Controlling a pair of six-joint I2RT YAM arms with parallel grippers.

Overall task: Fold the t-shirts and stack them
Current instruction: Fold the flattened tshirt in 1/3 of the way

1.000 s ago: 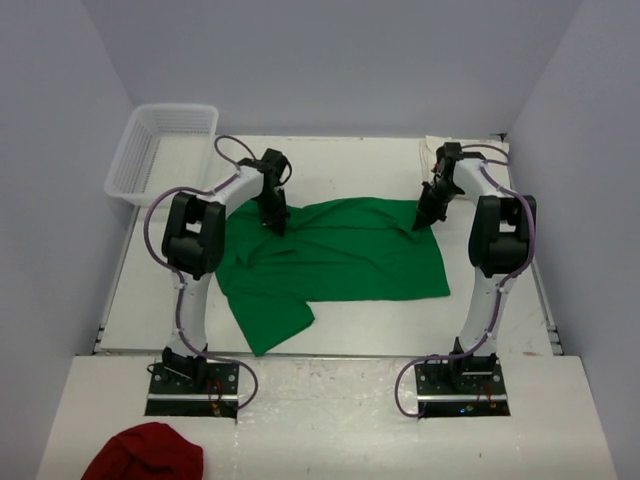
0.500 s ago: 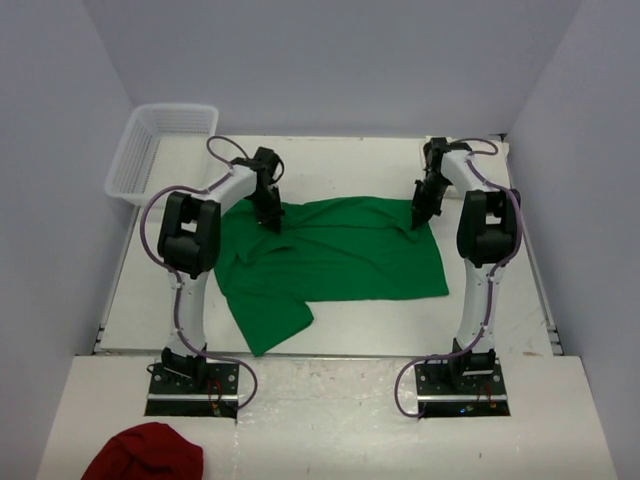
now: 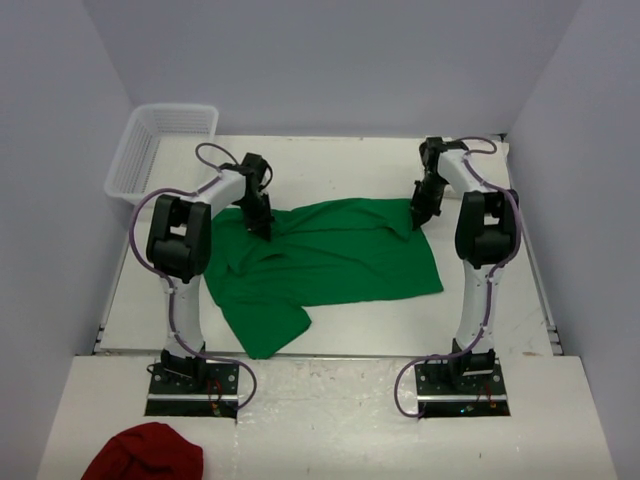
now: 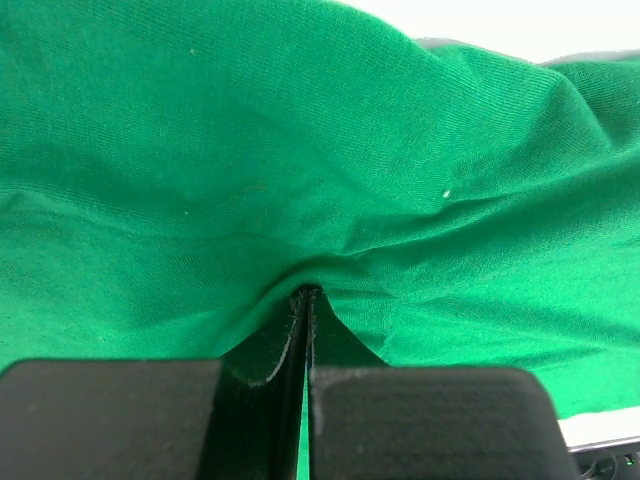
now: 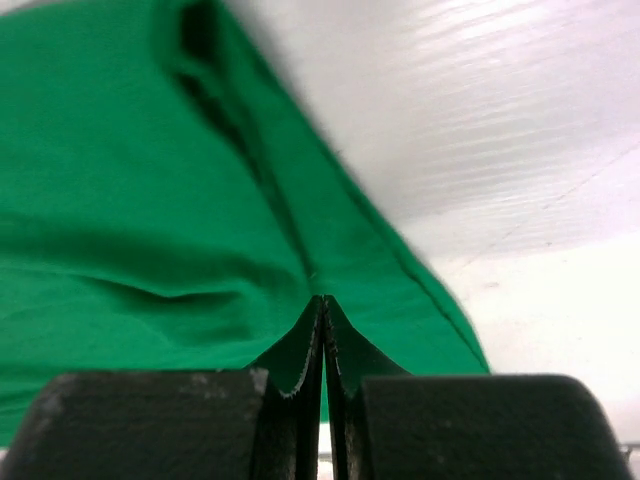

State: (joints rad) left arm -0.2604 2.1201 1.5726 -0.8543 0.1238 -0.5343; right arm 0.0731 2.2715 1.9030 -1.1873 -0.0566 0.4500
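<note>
A bright green t-shirt [image 3: 330,255] lies spread across the middle of the table, one sleeve or corner hanging toward the near left. My left gripper [image 3: 262,226] is shut on the shirt's far left edge, and the cloth [image 4: 300,180] bunches into the closed jaws of my left gripper [image 4: 305,292]. My right gripper [image 3: 420,220] is shut just above the shirt's far right corner, holding nothing. The cream-white t-shirt lies folded at the far right corner of the table, partly behind my right arm.
A white plastic basket [image 3: 160,150] stands at the far left corner of the table [image 3: 340,165]. A dark red cloth [image 3: 145,452] lies on the near ledge beside the left arm's base. Grey walls close in on three sides.
My left gripper has moved slightly left and toward the near edge, pulling the green shirt with it. The shirt has shifted and stretched flatter.
</note>
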